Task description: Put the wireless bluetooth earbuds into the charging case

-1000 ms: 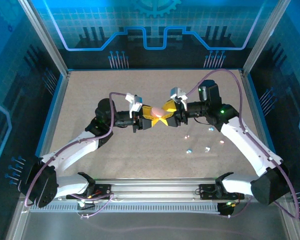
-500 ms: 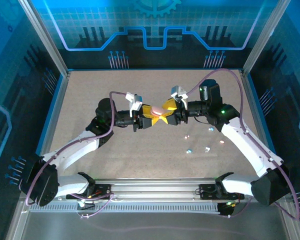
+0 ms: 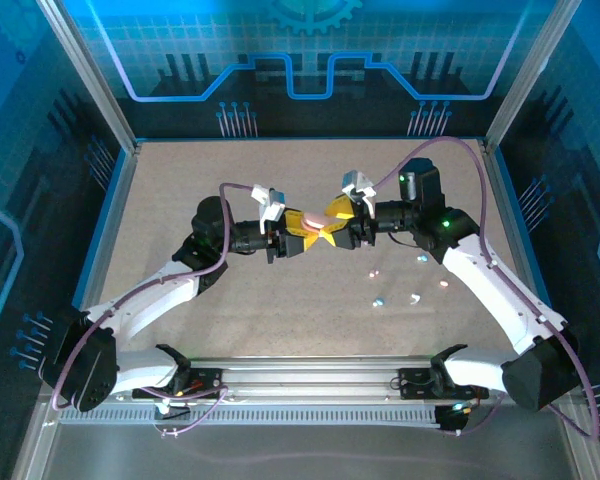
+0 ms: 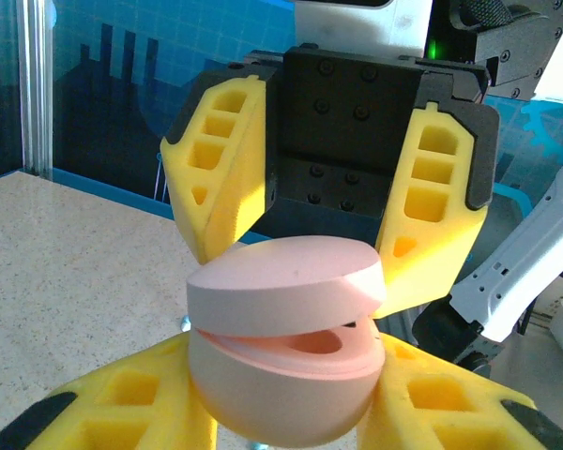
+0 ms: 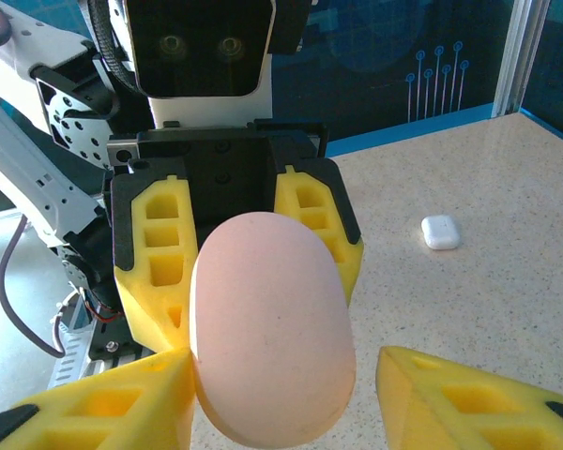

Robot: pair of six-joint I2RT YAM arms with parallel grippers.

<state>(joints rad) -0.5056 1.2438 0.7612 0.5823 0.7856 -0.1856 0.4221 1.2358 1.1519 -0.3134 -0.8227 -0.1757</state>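
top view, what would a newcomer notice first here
A pink rounded plastic case, lid ajar, sits clamped in the yellow foam fingers of the left gripper at mid-table. The right gripper faces it, fingers spread around the lid. Tiny pale earbuds lie scattered on the speckled tabletop further right.

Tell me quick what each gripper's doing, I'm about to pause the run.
Left gripper: closed, holding the pink charging case.
Right gripper: open, jaws straddling the lid, not clamped on it.
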